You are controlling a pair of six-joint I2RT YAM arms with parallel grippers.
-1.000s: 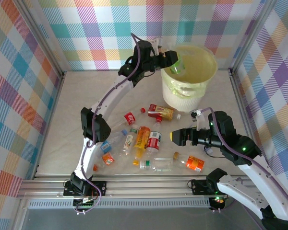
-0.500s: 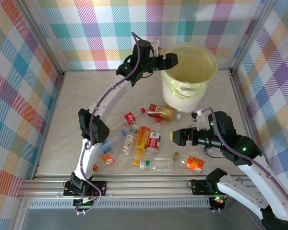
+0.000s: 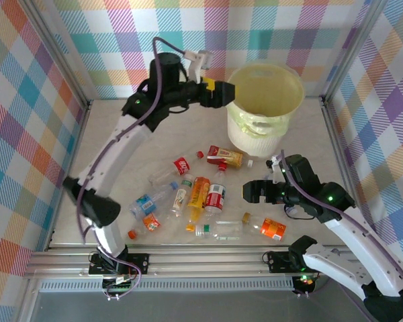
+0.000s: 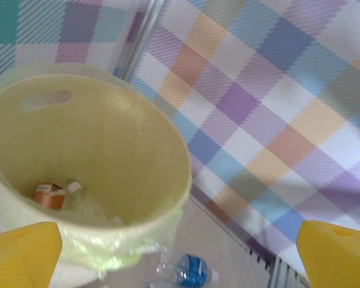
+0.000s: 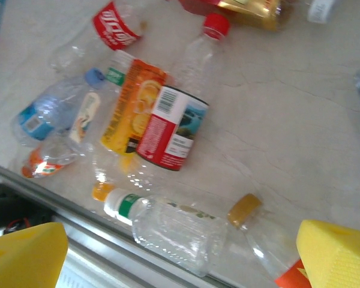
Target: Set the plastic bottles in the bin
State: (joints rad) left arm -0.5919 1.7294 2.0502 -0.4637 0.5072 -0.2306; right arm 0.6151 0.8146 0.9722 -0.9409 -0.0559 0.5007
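Our left fingers (image 3: 220, 92) by the bin (image 3: 282, 87) and right fingers (image 3: 250, 192) are both spread, empty; plastic bottles (image 5: 171, 129) lie packed, so we might pinch two.

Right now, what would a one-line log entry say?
left gripper: open, empty, by bin rim | right gripper: open, empty, near loose bottles | binned bottles: two visible

Top external: fixed, high behind my arm bases, angled down and forward, taking in the whole table (image 3: 188, 131). Left wrist: carried close above and beside the bin (image 4: 126, 138), looking down into its mouth. Right wrist: low and near, tilted down at the plastic bottles (image 5: 171, 129). Both wrist scenes fall inside the top view.
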